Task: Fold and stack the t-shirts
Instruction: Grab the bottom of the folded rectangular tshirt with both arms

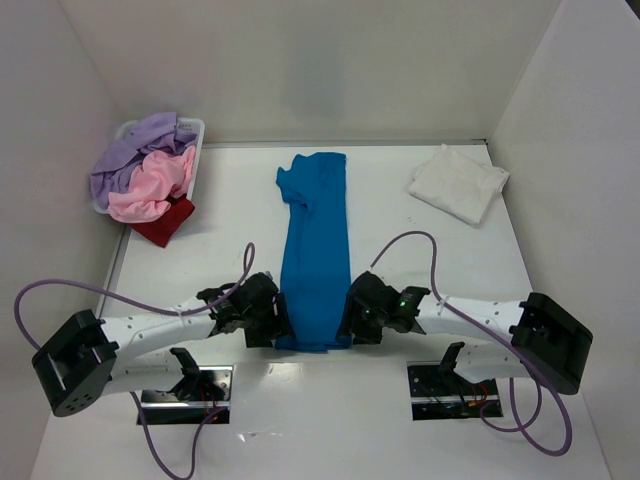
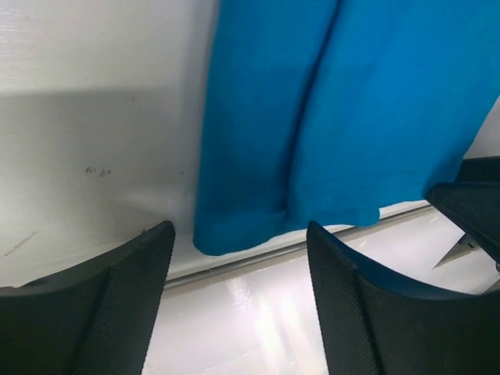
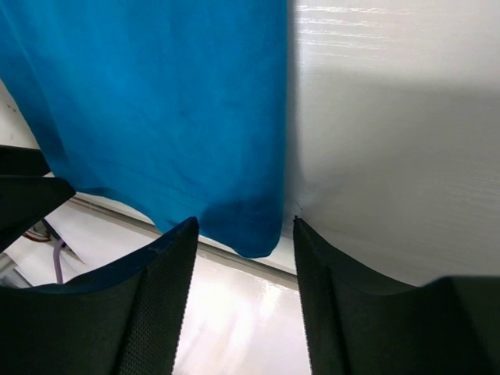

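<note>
One blue t-shirt [image 1: 315,250], folded into a strip (hem nearside); left gripper [image 2: 242,297] and right gripper [image 3: 246,289], fingers apart, straddle its hem corners

Open table [image 1: 230,220] flanking blue t-shirt [image 1: 315,250]

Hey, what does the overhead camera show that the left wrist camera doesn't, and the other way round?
Only overhead: a white plastic basket holding a lavender t-shirt and a pink t-shirt, a dark red t-shirt beside it, and a folded white t-shirt far right. Only left wrist: the left gripper's open black fingers close up, and faint scuff marks on the white table. Both: the bright blue t-shirt, folded into a long strip.
</note>
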Action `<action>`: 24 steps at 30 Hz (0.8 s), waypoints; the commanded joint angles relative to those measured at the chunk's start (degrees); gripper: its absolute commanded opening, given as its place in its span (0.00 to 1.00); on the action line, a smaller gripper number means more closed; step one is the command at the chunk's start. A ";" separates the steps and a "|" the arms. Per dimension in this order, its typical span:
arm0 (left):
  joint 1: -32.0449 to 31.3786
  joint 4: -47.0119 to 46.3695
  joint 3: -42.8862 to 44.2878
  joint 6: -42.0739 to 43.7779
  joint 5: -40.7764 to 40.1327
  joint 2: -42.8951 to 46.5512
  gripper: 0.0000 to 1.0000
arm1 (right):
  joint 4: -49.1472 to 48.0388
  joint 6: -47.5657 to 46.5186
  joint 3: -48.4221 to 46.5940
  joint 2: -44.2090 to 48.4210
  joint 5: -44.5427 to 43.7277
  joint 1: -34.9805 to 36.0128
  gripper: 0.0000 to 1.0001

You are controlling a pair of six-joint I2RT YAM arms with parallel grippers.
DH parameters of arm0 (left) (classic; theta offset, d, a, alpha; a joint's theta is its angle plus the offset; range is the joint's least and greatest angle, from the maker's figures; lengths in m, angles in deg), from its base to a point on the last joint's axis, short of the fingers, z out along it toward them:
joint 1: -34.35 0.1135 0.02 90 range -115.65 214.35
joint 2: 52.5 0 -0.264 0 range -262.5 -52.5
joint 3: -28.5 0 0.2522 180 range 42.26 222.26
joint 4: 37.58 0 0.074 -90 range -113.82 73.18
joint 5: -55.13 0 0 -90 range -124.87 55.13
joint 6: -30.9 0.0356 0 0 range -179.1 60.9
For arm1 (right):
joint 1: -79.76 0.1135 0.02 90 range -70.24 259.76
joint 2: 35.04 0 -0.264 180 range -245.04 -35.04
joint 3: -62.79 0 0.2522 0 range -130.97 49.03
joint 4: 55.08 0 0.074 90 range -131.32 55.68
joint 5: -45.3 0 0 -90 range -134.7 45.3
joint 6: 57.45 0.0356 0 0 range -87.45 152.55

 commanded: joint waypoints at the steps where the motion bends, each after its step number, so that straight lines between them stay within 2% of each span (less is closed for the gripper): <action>1: -0.27 -0.12 -0.24 1.30 -2.69 -1.15 0.73 | -0.34 1.63 0.80 1.63 -1.84 0.53 0.57; 4: -0.27 -0.64 -0.85 0.78 -2.69 -1.15 0.59 | -1.48 1.63 1.33 1.63 -1.84 0.53 0.51; 12: -0.27 -1.70 -1.38 0.77 -2.16 -3.61 0.39 | -1.49 1.10 0.80 -0.83 -1.84 0.53 0.29; 14: -0.27 -1.70 -1.38 0.77 -2.16 -4.23 0.35 | -2.01 1.10 0.80 -0.83 -1.84 0.53 0.26; 15: -0.27 -1.70 -1.38 0.77 -2.16 -4.23 0.30 | -2.02 1.10 0.80 -0.83 -2.36 0.53 0.20; 18: -0.27 -2.23 -1.38 1.30 -2.16 -4.23 0.20 | -2.02 1.10 0.27 -0.83 -2.98 0.53 0.13; 19: -0.27 -2.23 -1.38 1.30 -2.16 -4.23 0.11 | -1.50 1.10 -0.25 -0.83 -2.98 0.53 0.06; 21: -0.27 -1.52 -0.24 1.30 -2.16 -4.23 0.01 | -0.45 1.10 -1.12 -0.83 -3.67 0.53 0.00; 24: -0.27 1.19 2.56 2.53 -2.16 -1.86 0.00 | 2.01 1.10 -3.06 1.80 -5.78 0.53 0.00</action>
